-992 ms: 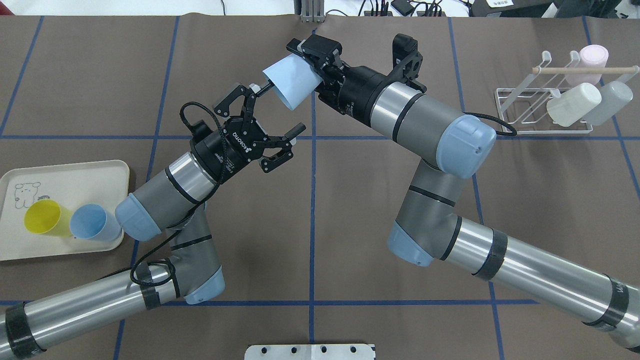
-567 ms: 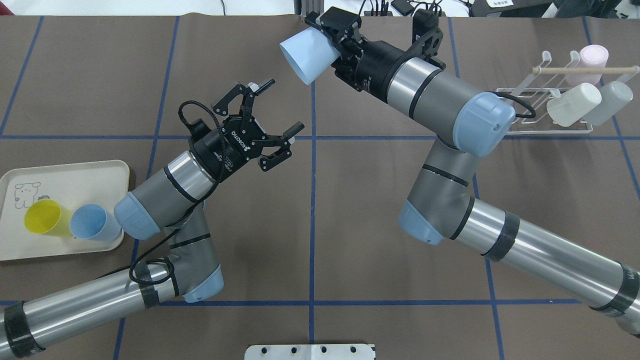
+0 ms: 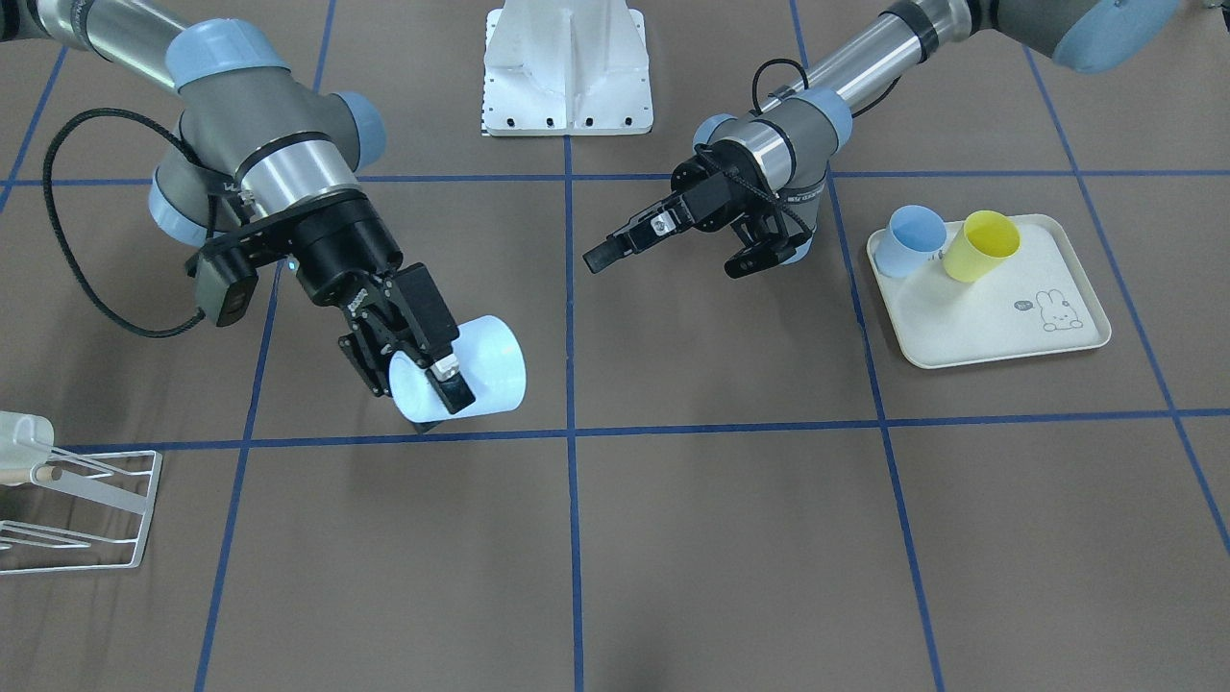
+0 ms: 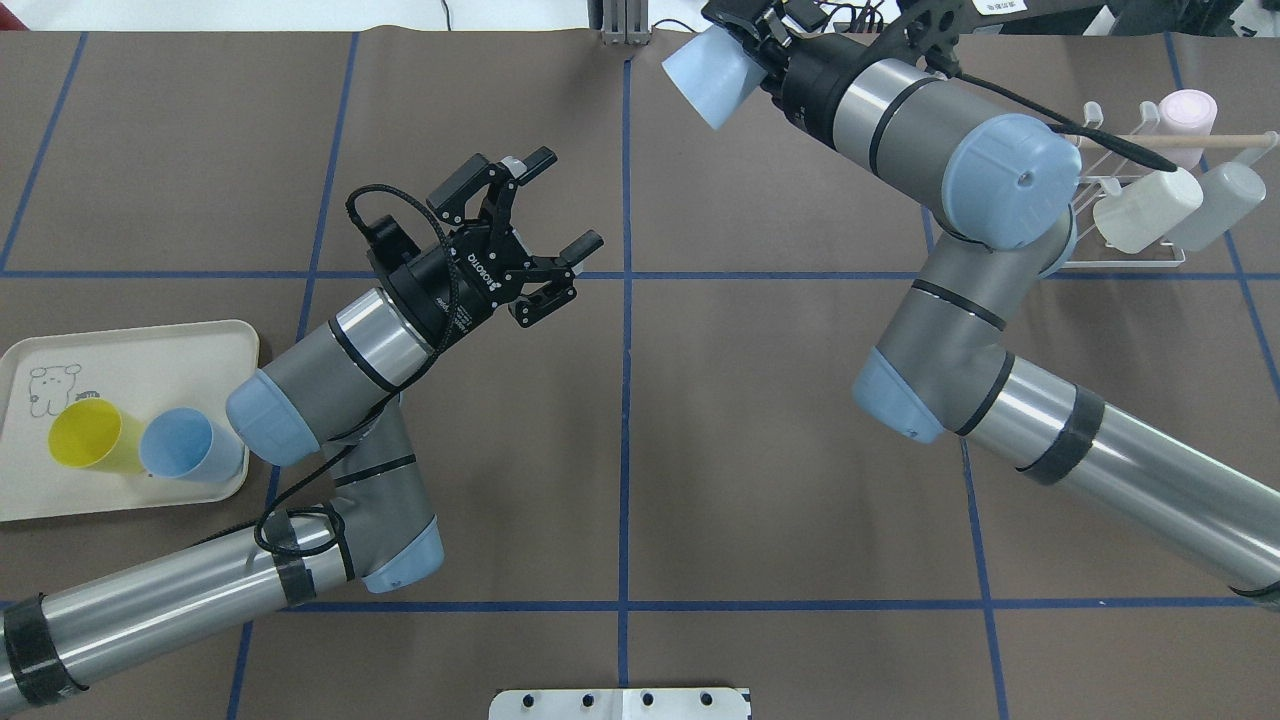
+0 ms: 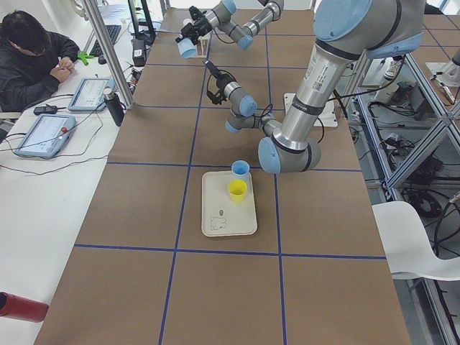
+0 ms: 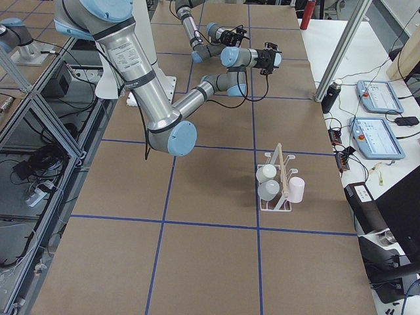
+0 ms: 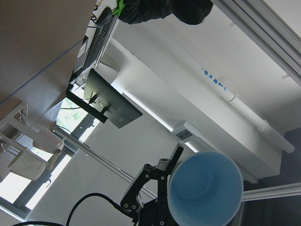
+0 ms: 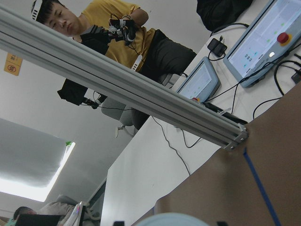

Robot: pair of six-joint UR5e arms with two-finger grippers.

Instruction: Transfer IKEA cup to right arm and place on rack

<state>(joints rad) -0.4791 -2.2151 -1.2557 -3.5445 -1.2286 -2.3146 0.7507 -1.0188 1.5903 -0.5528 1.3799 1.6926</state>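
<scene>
The right gripper (image 3: pixel 423 377), bulky and matte black, clamps the narrow end of a smooth, tapered pale-blue cup (image 4: pixel 712 78). The cup lies sideways at the top centre of the overhead view, well apart from the white wire rack (image 4: pixel 1150 262) at the upper right. The slim-fingered left gripper (image 4: pixel 565 200) is spread wide and empty. Since 0.6 s ago the cup has shifted up and right.
</scene>
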